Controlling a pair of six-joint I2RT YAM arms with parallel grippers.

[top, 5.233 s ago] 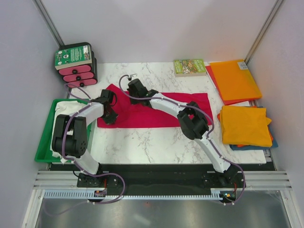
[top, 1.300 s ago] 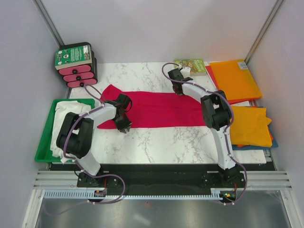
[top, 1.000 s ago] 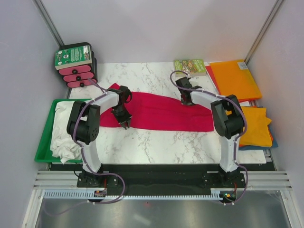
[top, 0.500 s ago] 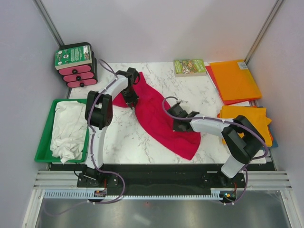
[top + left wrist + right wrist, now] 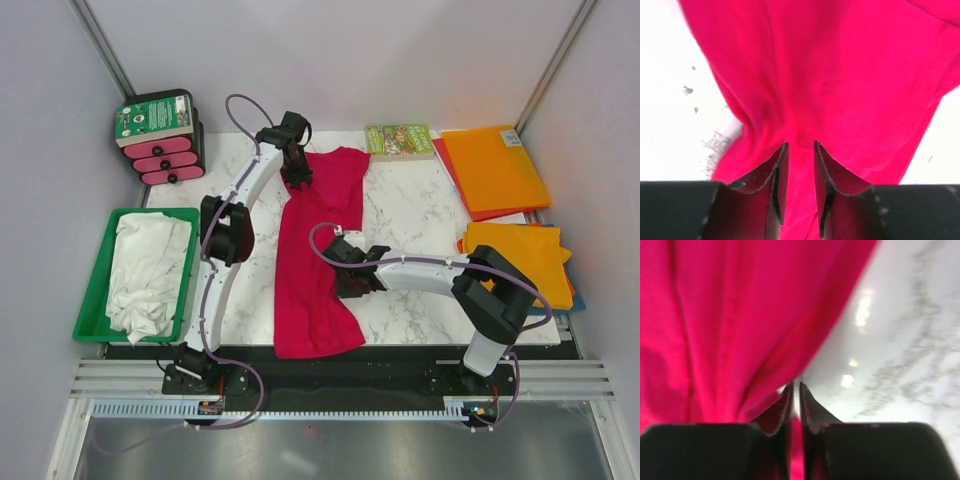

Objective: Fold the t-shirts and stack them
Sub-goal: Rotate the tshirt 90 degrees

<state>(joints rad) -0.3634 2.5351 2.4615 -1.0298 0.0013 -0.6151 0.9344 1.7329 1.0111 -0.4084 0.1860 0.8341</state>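
From above, my left gripper is slightly open over the far end of the crimson t-shirt, and the right gripper holds its right edge at mid-length. The cloth runs lengthwise from the far side of the table to the near edge, its loose near end closer to the right arm. Left wrist: jaws a narrow slot apart, red cloth beneath the fingers. Right wrist: jaws almost touching, a thin fold of shirt apparently nipped between them.
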